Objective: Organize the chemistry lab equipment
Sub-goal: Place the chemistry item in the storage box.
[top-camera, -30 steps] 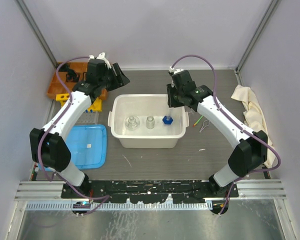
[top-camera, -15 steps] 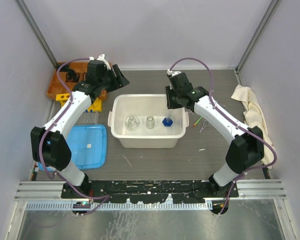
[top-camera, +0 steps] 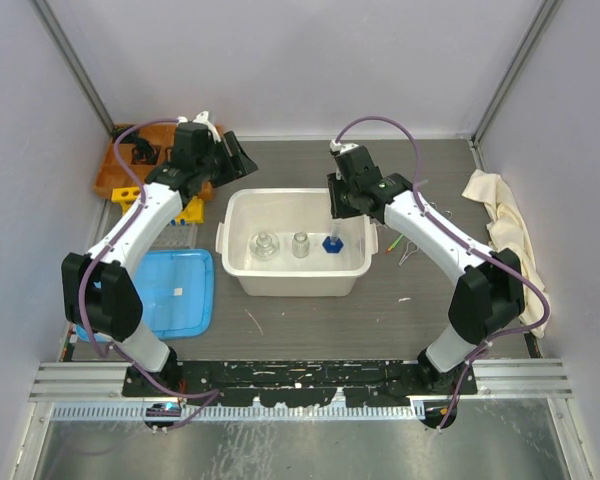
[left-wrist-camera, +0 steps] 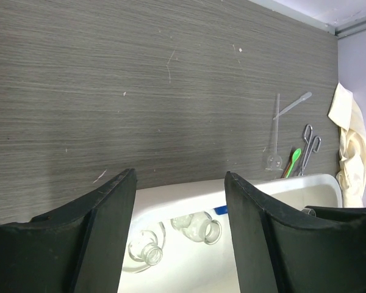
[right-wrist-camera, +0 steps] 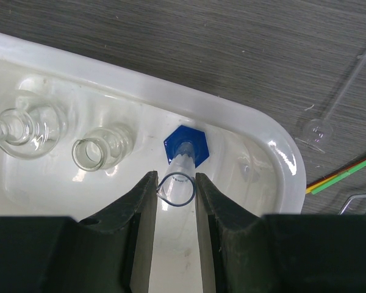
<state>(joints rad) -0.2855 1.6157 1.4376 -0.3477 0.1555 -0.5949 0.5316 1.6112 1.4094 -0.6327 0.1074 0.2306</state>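
A white tub (top-camera: pixel 232 215) in the middle holds two clear glass flasks (top-camera: pixel 264 245) (top-camera: pixel 300 244) and a clear glass cylinder on a blue hexagonal base (top-camera: pixel 332 242). My right gripper (right-wrist-camera: pixel 175 183) is over the tub's right end, shut on the cylinder's rim (right-wrist-camera: pixel 177 192), and both fingers touch the glass. Its base (right-wrist-camera: pixel 184 144) is low in the tub. My left gripper (left-wrist-camera: pixel 180 176) hovers open and empty above the tub's back left corner, with both flasks (left-wrist-camera: pixel 143 247) (left-wrist-camera: pixel 198 226) below it. Right of the tub lie metal forceps (left-wrist-camera: pixel 308 143), a green spoon (left-wrist-camera: pixel 294 160) and a pipette (left-wrist-camera: pixel 293 104).
A yellow rack (top-camera: pixel 190 208) and an orange tray (top-camera: pixel 115 165) of black parts sit at the back left. In front of them lies a blue tray (top-camera: pixel 175 290). A cream cloth (top-camera: pixel 505 225) is bunched against the right wall. A thin glass tube (left-wrist-camera: pixel 274 140) lies beside the pipette.
My right gripper has come down a little over the tub, still shut on the cylinder's top. The left arm has stayed put.
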